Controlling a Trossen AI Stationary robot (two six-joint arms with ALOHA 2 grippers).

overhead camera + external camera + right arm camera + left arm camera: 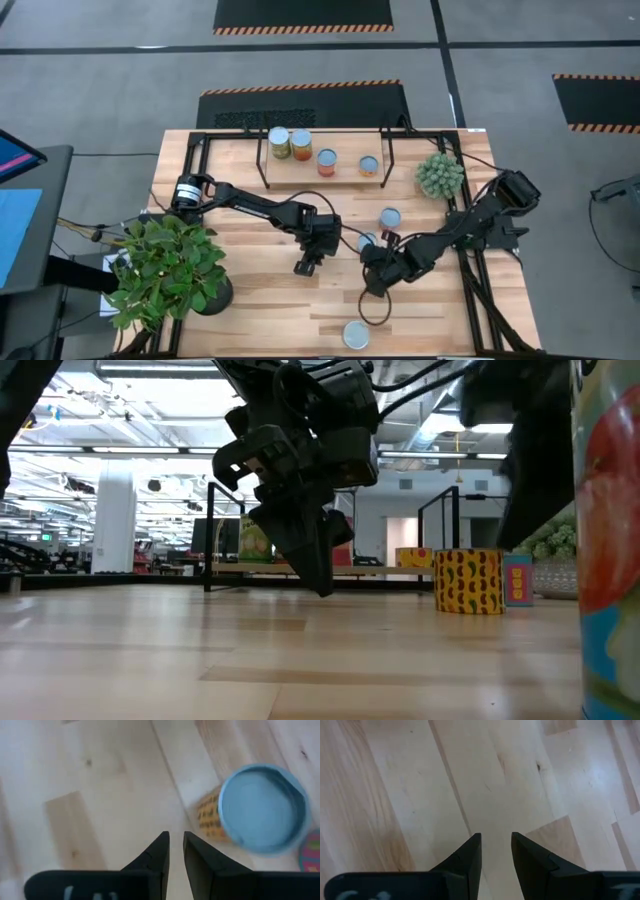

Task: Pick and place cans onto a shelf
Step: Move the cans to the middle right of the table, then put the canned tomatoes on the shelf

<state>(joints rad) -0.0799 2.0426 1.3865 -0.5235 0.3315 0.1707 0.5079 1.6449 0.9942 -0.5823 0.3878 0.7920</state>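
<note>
Several cans stand upright on the shelf [325, 172] at the table's far side, among them one [279, 143] at its left end. Three more cans stand on the tabletop: two close together at mid-right [390, 217] [366, 241] and one near the front edge [356, 334]. My left gripper [303, 267] [496, 840] hovers over bare planks at the table's middle, open by a narrow gap with nothing in it. My right gripper [374, 288] [176, 837] is open, tilted down over bare wood. A blue-topped, yellow-labelled can [262, 807] stands beside its fingers, apart from them.
A large leafy potted plant [165, 270] fills the near left corner. A small round green plant [439, 174] stands right of the shelf. Black frame bars run along the table's edges. In the low view the near can [605, 540] looms at the right.
</note>
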